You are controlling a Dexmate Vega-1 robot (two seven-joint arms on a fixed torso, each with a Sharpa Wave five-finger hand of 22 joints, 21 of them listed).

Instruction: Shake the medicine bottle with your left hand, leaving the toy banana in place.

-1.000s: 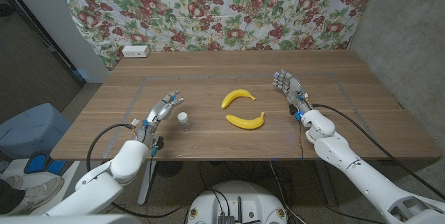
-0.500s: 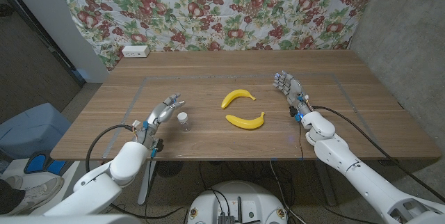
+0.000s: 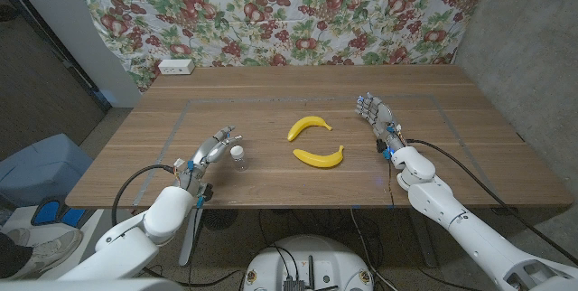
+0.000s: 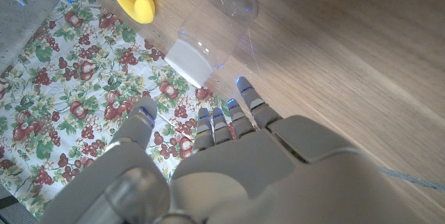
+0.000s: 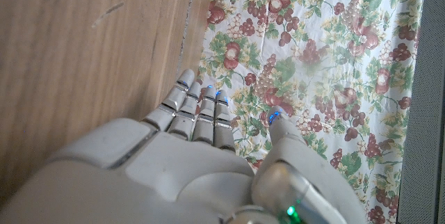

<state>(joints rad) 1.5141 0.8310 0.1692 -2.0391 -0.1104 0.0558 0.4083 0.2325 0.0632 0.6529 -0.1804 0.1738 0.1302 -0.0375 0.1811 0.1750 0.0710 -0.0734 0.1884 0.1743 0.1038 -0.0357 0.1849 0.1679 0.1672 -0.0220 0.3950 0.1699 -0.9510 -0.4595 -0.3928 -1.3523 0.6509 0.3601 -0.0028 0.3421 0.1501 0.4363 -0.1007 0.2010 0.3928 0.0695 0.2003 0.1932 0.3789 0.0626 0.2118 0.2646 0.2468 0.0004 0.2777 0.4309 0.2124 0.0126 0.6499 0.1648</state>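
The left hand (image 3: 215, 145) is reaching for the medicine bottle (image 3: 237, 155), which is standing upright on the worktop (image 3: 452, 137) just beyond its spread, empty fingertips (image 4: 243, 92). This is the approach step; next the fingers need to be closing around the bottle, well clear of the toy bananas (image 3: 318, 156).

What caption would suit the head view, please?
Open left hand nears the medicine bottle; two toy bananas lie beyond.
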